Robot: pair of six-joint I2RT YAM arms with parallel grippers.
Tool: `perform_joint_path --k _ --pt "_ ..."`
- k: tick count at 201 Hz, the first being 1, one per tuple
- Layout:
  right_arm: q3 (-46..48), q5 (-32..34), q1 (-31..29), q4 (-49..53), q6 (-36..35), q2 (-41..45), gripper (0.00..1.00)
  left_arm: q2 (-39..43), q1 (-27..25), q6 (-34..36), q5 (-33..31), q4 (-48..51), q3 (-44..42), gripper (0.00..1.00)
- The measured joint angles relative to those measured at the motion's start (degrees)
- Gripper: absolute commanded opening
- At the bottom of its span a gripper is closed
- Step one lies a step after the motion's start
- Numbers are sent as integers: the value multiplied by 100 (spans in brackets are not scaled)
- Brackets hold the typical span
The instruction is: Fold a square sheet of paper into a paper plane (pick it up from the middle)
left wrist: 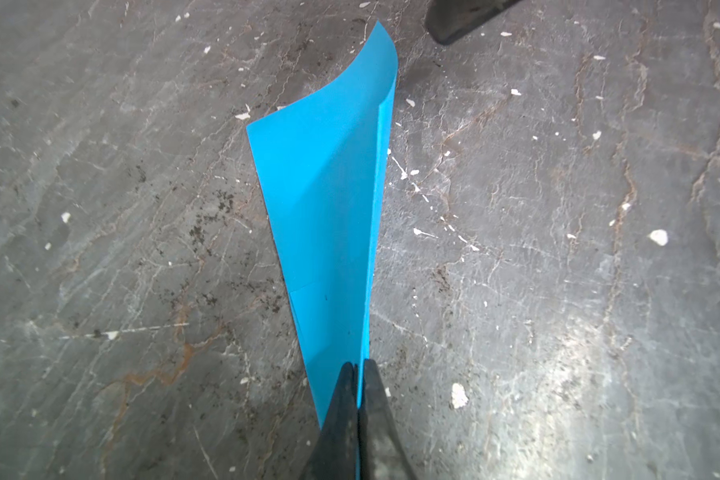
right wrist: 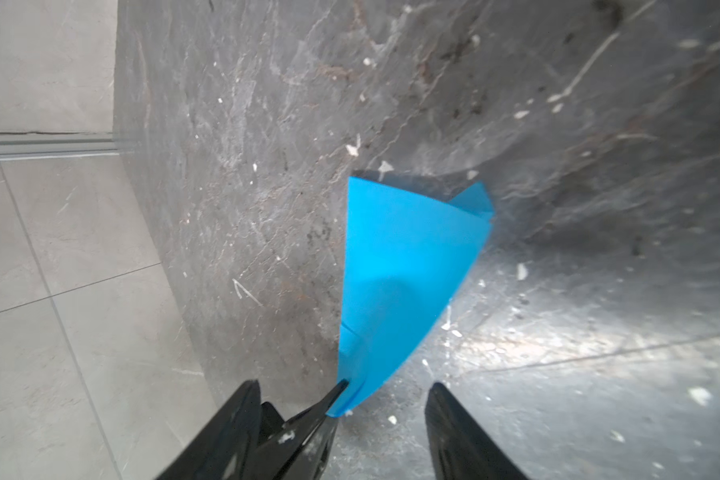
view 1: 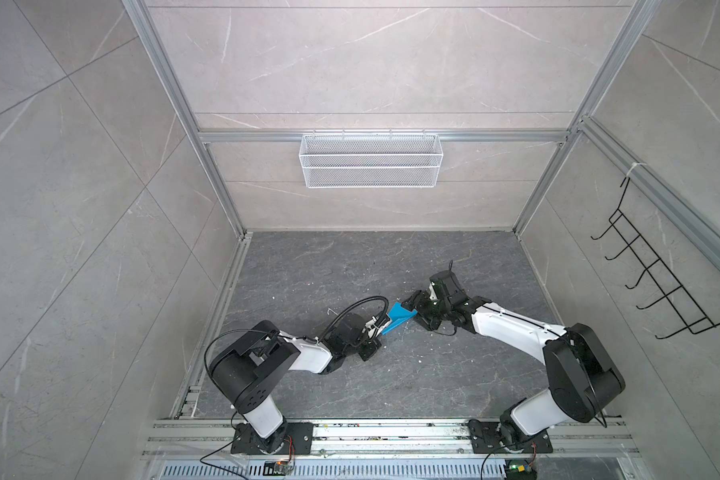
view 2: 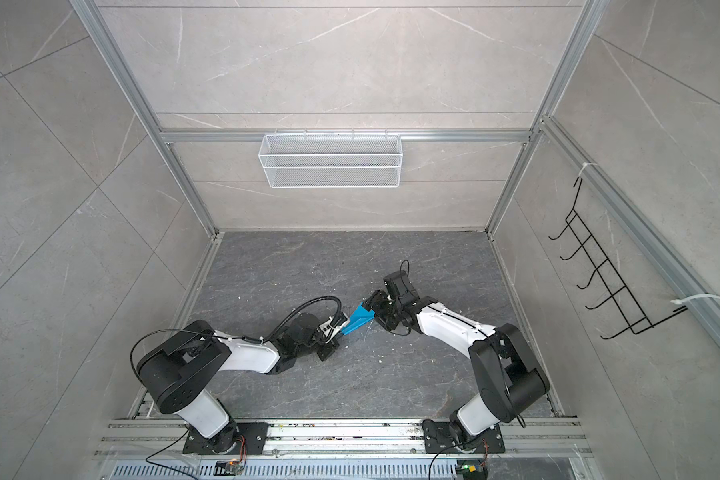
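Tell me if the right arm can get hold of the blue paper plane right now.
Probably yes. The right gripper is open right at the wide end of the paper plane, with nothing between them. The left gripper, shut on the narrow end, is not in the way.

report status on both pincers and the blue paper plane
Left pincer shut on paper plane, narrow end. Right pincer open by its wide end. Nothing in the way.
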State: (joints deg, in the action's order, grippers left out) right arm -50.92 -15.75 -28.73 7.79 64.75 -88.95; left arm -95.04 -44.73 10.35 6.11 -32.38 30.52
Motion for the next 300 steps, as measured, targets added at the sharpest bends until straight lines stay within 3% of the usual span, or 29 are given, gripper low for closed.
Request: perform_joint_path --k 72,148,195,300 --pt "85 83 0 146 -181 20 67 -2 166 -763 330 20 -11 9" --pt "122 76 0 144 -203 20 67 -7 201 -949 654 105 -9 17" --pt "122 -15 0 144 -240 0 67 -98 203 -977 789 208 55 11" --pt "120 -175 -4 166 -734 -223 68 -190 229 -1029 909 575 304 6"
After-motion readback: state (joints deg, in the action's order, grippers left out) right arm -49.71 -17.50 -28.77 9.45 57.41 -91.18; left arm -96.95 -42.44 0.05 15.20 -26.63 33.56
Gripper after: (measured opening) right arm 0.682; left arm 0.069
